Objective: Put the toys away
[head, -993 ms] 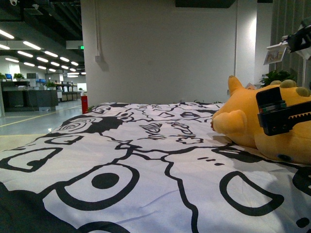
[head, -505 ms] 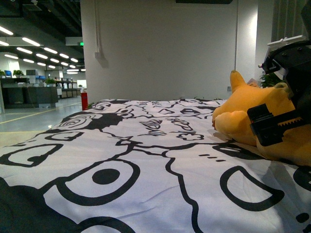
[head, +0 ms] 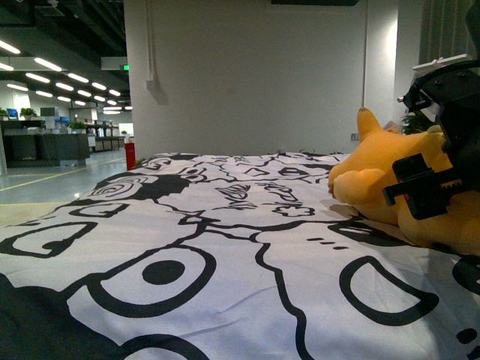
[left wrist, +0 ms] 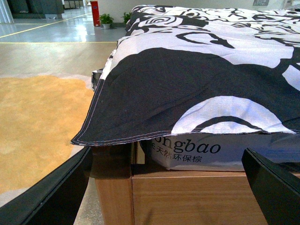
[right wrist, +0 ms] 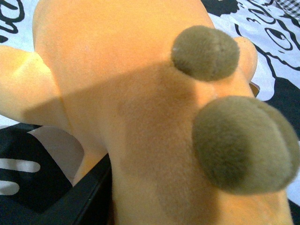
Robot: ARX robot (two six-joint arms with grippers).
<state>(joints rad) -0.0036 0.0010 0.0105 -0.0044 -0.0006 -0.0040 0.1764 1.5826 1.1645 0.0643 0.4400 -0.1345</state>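
Item: soft yellow-orange plush animal [head: 360, 187], lying on the black-and-white patterned bedcover [head: 225, 247] at the right side of the front view. The rounded body is resting low on the cloth. One stubby limb is sticking out toward the middle of the bed, and one pointed ear [head: 365, 124] is standing upright above it. In the right wrist view the plush [right wrist: 117, 93] is filling the frame, showing two rounded olive-brown bumps [right wrist: 205, 51] on its short pile.

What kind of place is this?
Probably an open office or lab hall staged as a bedroom, not a home. A cartoon-print sheet covers a mattress on a wooden frame, with a plush toy on it, while ceiling strip lights and desks stretch behind.
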